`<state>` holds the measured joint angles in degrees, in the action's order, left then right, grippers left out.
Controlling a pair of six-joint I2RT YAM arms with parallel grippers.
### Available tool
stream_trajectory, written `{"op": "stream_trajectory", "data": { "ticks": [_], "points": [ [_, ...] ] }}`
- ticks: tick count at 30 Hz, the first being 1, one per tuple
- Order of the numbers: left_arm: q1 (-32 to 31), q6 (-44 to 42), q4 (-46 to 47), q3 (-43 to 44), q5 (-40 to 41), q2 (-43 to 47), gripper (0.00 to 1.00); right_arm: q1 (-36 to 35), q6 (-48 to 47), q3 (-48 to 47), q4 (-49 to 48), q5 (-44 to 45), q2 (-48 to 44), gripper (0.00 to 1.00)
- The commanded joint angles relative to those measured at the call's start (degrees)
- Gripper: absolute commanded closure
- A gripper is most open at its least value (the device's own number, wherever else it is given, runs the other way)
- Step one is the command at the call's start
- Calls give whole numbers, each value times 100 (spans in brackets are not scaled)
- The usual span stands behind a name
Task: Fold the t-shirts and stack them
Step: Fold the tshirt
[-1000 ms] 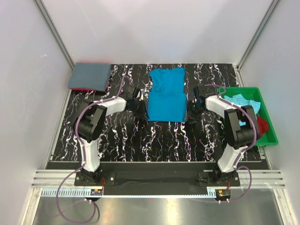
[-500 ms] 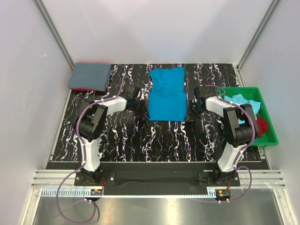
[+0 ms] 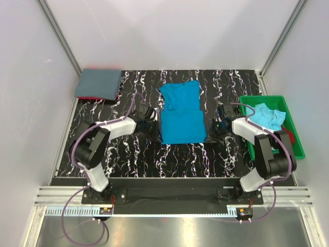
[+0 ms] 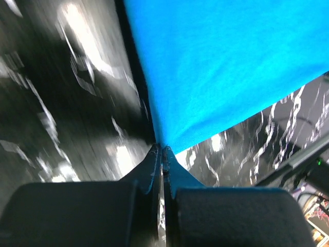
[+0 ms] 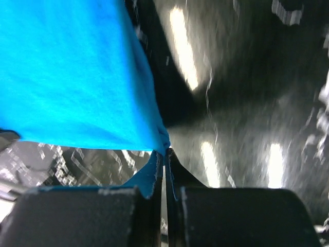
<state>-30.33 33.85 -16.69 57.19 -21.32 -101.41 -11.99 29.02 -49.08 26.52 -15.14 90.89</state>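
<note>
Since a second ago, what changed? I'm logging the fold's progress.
The left gripper and right gripper, each shut on a near corner, dragged the turquoise t-shirt nearer the robot. The folded grey t-shirt and green tray stayed put.

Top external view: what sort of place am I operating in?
Probably a lab test cell: plain white panel walls on aluminium posts, a black marbled table, and a green tray of t-shirts.
</note>
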Motion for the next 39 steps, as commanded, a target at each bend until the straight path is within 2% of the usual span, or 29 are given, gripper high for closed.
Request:
{"op": "stream_trajectory", "data": {
  "ticks": [1, 7, 9, 10, 14, 21, 27, 39],
  "points": [
    [-219, 157, -10, -400, 365, 568, 100, -5, 350, 371, 107, -173, -607, 100],
    [-474, 421, -10, -867, 585, 1174, 100, -225, 447, 812, 151, -156, -1556, 100],
    [-483, 412, -36, -937, 681, 1263, 92, -225, 438, 882, 230, -78, -1767, 100],
    [-492, 395, -54, -946, 725, 1298, 82, -225, 421, 917, 248, -69, -1785, 100],
    [-500, 412, -89, -1017, 832, 1360, 69, -277, 403, 1093, 152, -244, -1619, 100],
    [-816, 623, 191, -1219, 814, 1501, 58, -339, 623, 1410, -24, -192, -1935, 100],
    [-852, 1053, 692, -1465, 787, 1352, 57, -374, 640, 1454, -60, -271, -1952, 100],
    [-966, 1282, 746, -1553, 954, 1088, 65, -401, 711, 1524, -77, -209, -2084, 100]
  ]
}}
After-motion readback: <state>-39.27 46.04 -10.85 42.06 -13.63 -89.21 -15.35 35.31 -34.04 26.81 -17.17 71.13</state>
